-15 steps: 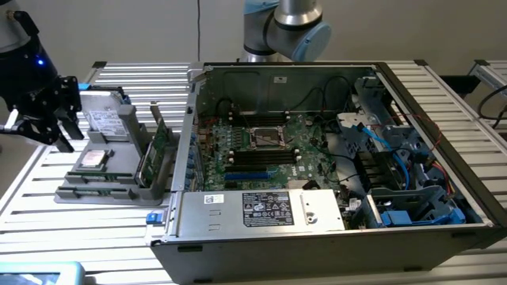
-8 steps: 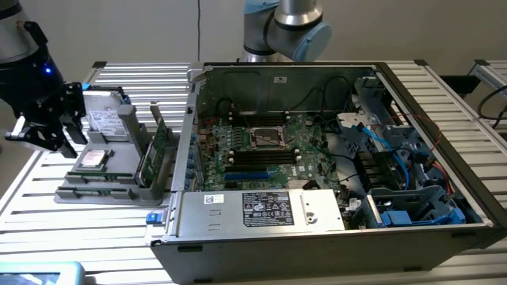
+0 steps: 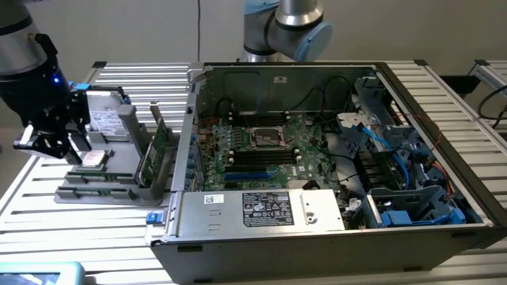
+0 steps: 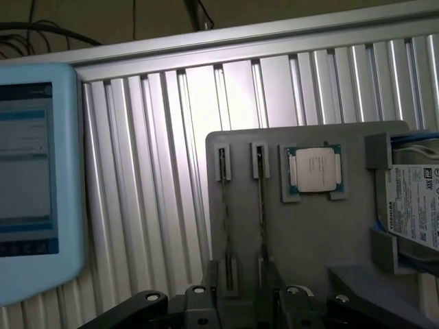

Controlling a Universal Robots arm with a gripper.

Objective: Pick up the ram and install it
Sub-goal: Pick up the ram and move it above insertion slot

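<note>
At the exterior view's left, the claw (image 3: 62, 151) hangs over a grey tray (image 3: 111, 197). Its fingers are spread apart and grip nothing.

The ram (image 4: 261, 212) stands on its long edge in a narrow slot of that tray, held by a clip at each end. In the exterior view its long axis runs along the tray's front edge, from that view's left to its right. In the wrist view it points straight toward the gap between the fingers, and its near end lies just by them.

Seen edge-on, the ram is only a thin dark line. From the side it shows as a slim green strip. A similar line also runs along the neighbouring slot, and that is a second stick.

Just beside the ram lies a square processor (image 3: 94, 158), flat in its own pocket. Behind that a hard drive (image 3: 103, 116) lies flat. Further right, a taller green card (image 3: 161, 142) stands on edge at the tray's end.

Next comes the open computer case (image 3: 317, 237), lying on its side with the motherboard (image 3: 269, 148) facing up.

Everything rests on a table (image 3: 79, 237) of ribbed aluminium slats. A pale blue tablet (image 4: 34, 185) also lies on the table, well apart from the tray. A plain light wall (image 3: 142, 29) closes the room behind.
</note>
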